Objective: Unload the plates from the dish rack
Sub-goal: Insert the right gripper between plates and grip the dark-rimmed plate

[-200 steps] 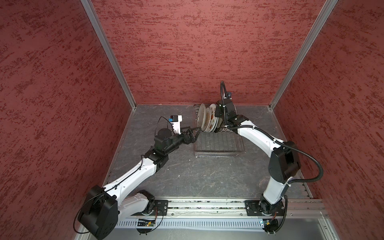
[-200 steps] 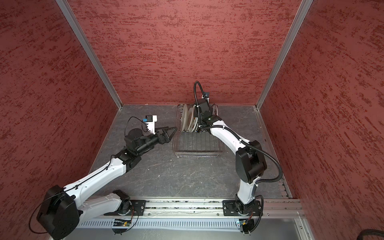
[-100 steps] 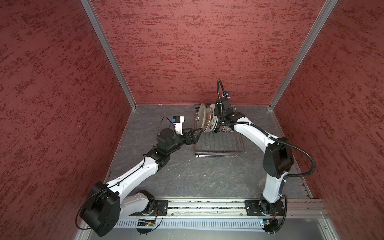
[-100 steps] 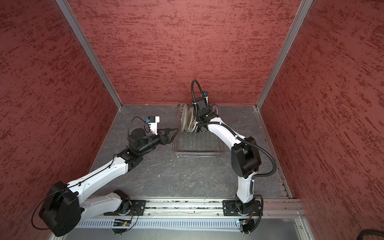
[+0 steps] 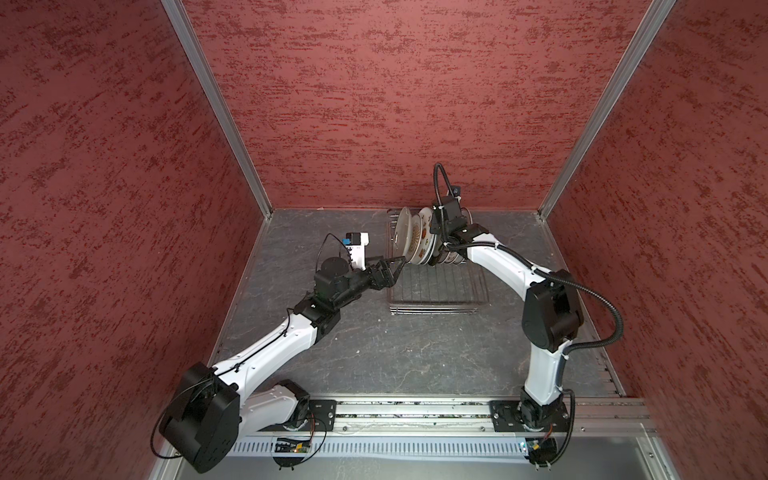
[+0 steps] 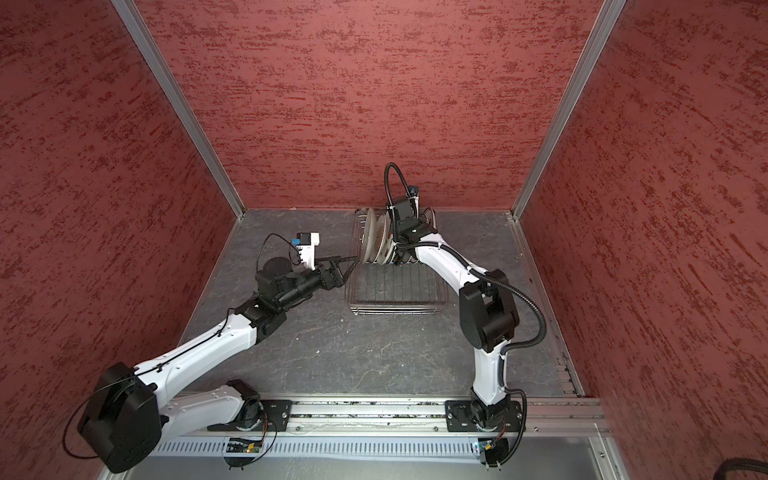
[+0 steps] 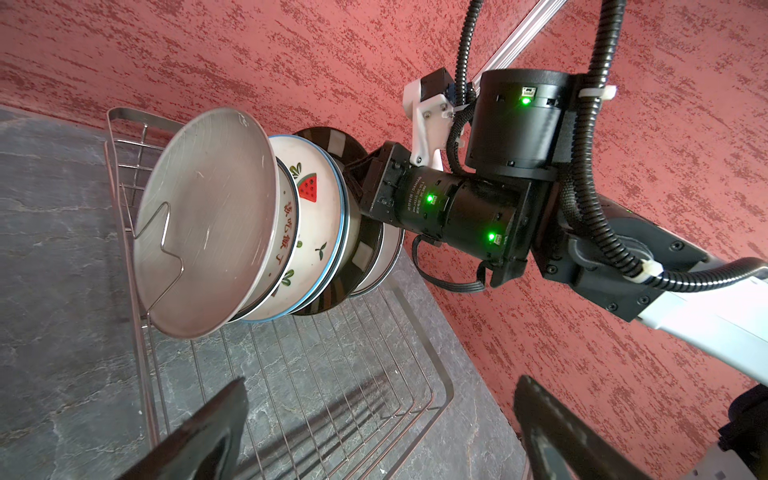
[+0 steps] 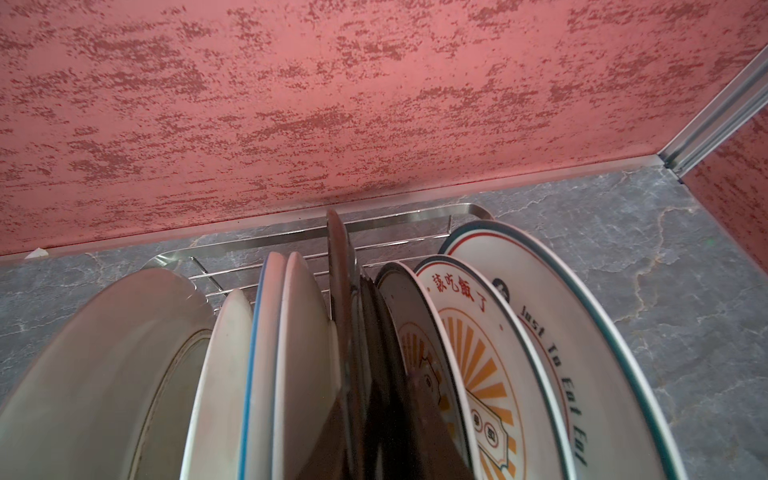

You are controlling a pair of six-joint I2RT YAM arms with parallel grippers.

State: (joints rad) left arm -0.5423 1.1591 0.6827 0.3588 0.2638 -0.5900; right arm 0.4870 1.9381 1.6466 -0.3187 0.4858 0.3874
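So the left pincer (image 7: 381,380) is wide open and empty, with the plates (image 7: 208,216) standing on edge in the rack (image 5: 440,286) just ahead of it. Right pincer (image 8: 374,424) straddles the dark plate (image 7: 320,139); can't tell if it's actually clamped.

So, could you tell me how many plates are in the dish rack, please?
8, upright in the dish rack, far end, from left: cream plate, white plate, watermelon plate, another white plate, dark plate, dark-rimmed sunburst plate, red-character sunburst plate, lettered plate. They overlap, so another may be hidden.
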